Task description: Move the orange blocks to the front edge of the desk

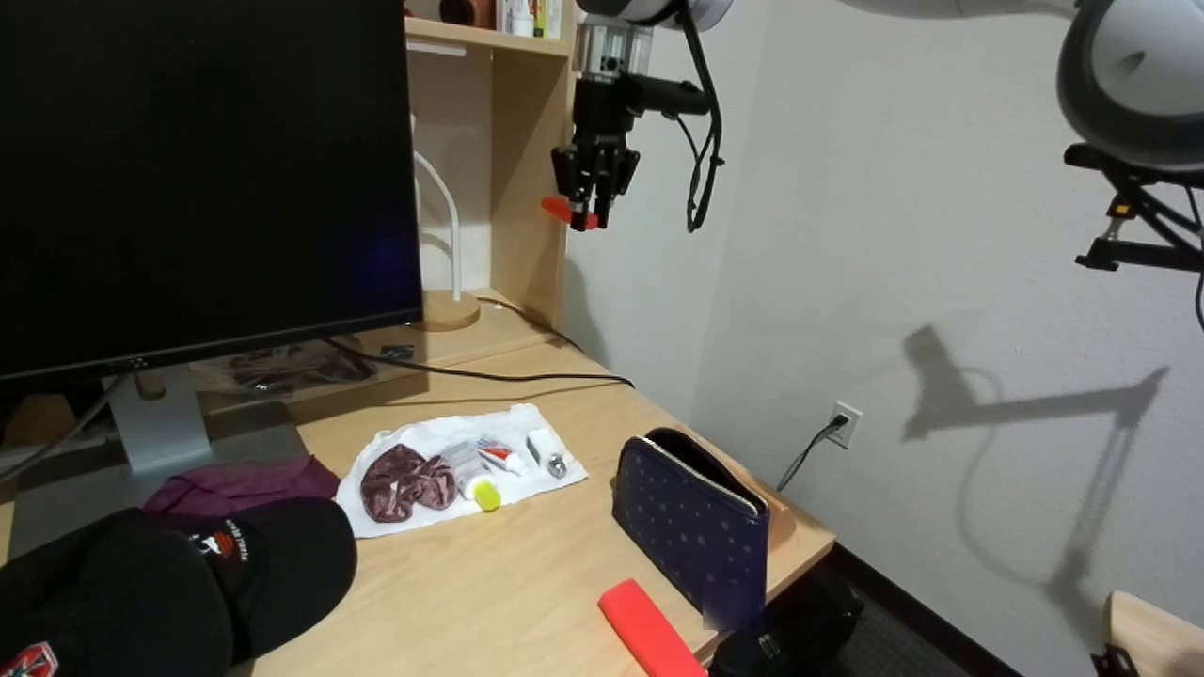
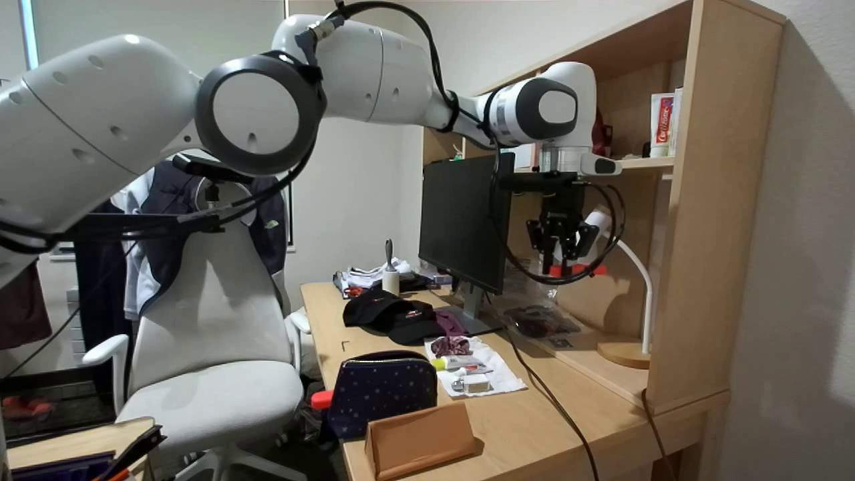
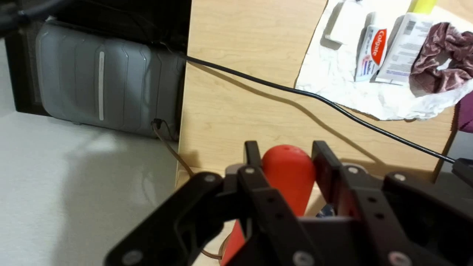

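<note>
Moderate indoor light fills all 3 views. In an exterior view the arm (image 1: 1138,89) throws a soft shadow on the right wall (image 1: 847,235), and a smudge blurs the near corner of the pouch (image 1: 687,527). A bright strip (image 2: 29,33) glows at left in an exterior view. In the wrist view the shadow of a cable (image 3: 314,95) crosses the table (image 3: 236,125), glare whitens the sheet (image 3: 380,99), and the gripper (image 3: 286,155) looks soft.

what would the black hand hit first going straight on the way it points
Straight down, the hand, holding an elongated orange-red bar, would probably first meet the light tan wooden desk, or perhaps the raised wooden ledge behind; depth is unclear.
</note>
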